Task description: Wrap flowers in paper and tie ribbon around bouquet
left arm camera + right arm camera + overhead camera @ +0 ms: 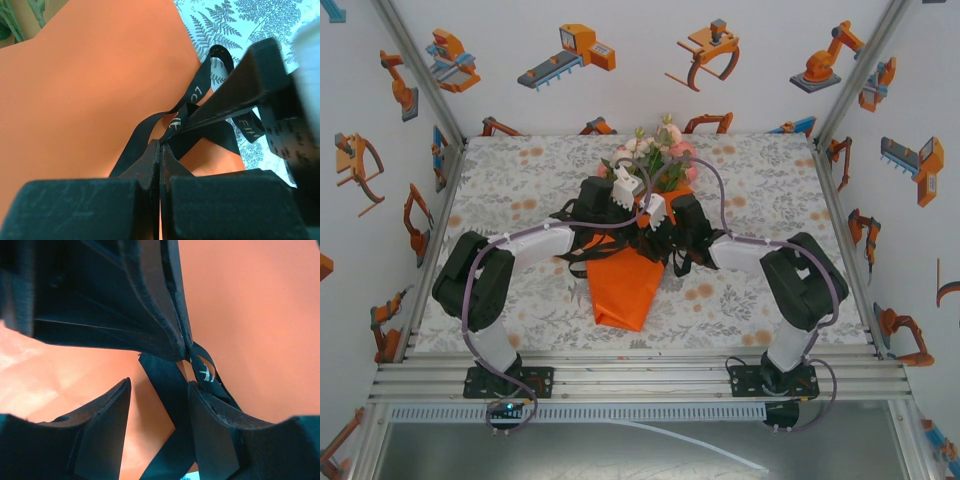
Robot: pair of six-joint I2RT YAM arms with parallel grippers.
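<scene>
The left jaws are pressed shut on the black ribbon, a strand pinched at their very tips. The right jaws stand parted, with a ribbon strand running through the gap between them. Their tips sit just beside the left ones. Loops of the ribbon, faintly lettered, lie on the orange paper beneath both. That paper forms the cone of the bouquet, which lies at the middle of the desk. The cone's point faces the near edge, and the pink, white and peach flowers show above its wide rim toward the far edge. The left arm and the right arm reach in from either side and meet over the cone's upper half.
</scene>
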